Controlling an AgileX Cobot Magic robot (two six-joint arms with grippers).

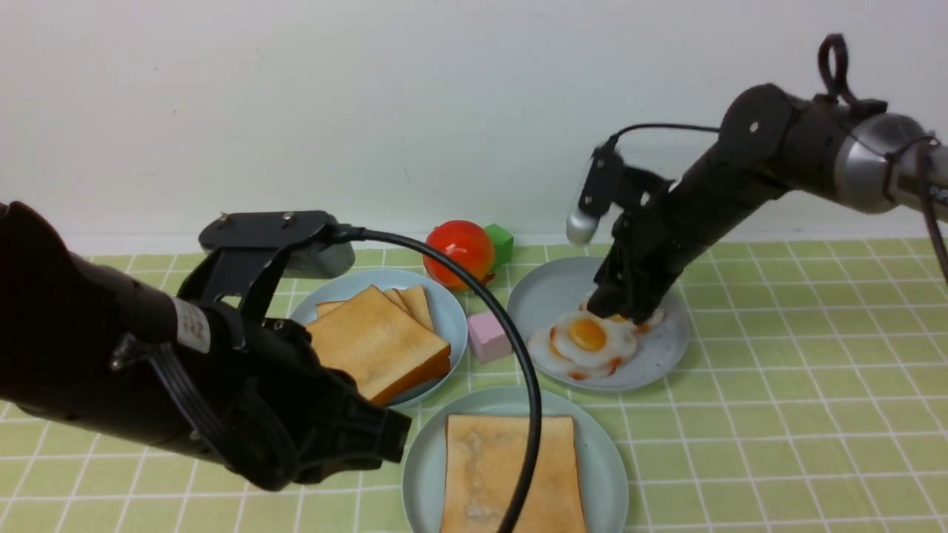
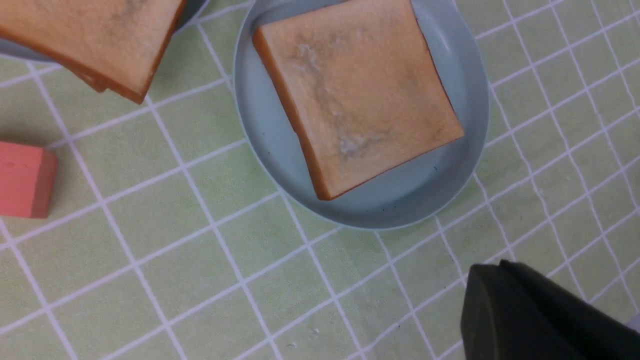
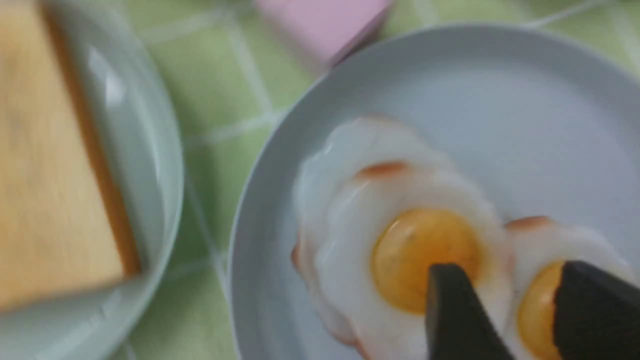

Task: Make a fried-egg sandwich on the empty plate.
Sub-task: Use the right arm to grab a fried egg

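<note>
The pale aqua-green plate (image 1: pixel 607 451) (image 2: pixel 465 90) lies at the front centre and holds one flat toast slice (image 1: pixel 485 474) (image 2: pixel 360 95); no sandwich shows. The fried egg (image 1: pixel 589 337) (image 3: pixel 400 240) lies on top of another egg (image 3: pixel 537 305) on the grey-blue plate (image 1: pixel 548 296) (image 3: pixel 500 90). My right gripper (image 1: pixel 622 307) (image 3: pixel 510 272) is down on these eggs. Its jaws stand apart, with the white edge of the fried egg between them. My left gripper (image 1: pixel 392 433) (image 2: pixel 487 272) hangs shut and empty over the cloth, beside the aqua plate.
A light-blue plate (image 1: pixel 453 318) with stacked toast slices (image 1: pixel 378 340) (image 2: pixel 95 40) sits at the left. A pink block (image 1: pixel 489 337) (image 2: pixel 22 180) lies between the plates. A red tomato (image 1: pixel 459 253) and a green cube (image 1: pixel 501 243) stand at the back by the wall.
</note>
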